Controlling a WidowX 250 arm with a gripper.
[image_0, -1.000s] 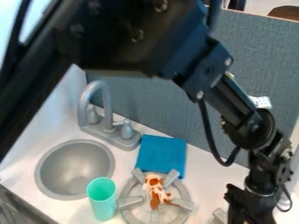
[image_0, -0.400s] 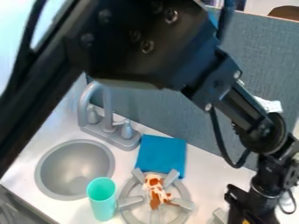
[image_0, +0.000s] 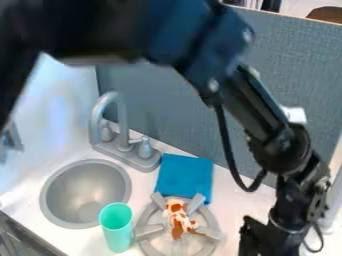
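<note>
The brown-and-white toy (image_0: 178, 220) lies on the round gray burner (image_0: 213, 220), near the bottom of my view. My black claw (image_0: 259, 237) hangs to the right of it. I can't tell how wide it is open or if it has hold of anything. The blue cloth (image_0: 184, 176) is just behind the burner. Left of the burner stands the green cup (image_0: 117, 232), then the gray sink (image_0: 48, 192), with its tap (image_0: 107, 100) behind.

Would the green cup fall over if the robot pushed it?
Maybe! The green cup looks tall and narrow, so a push up high could tip it. Its round sides mean it might roll once down. It looks like smooth plastic, so it's probably light and stiff.
</note>
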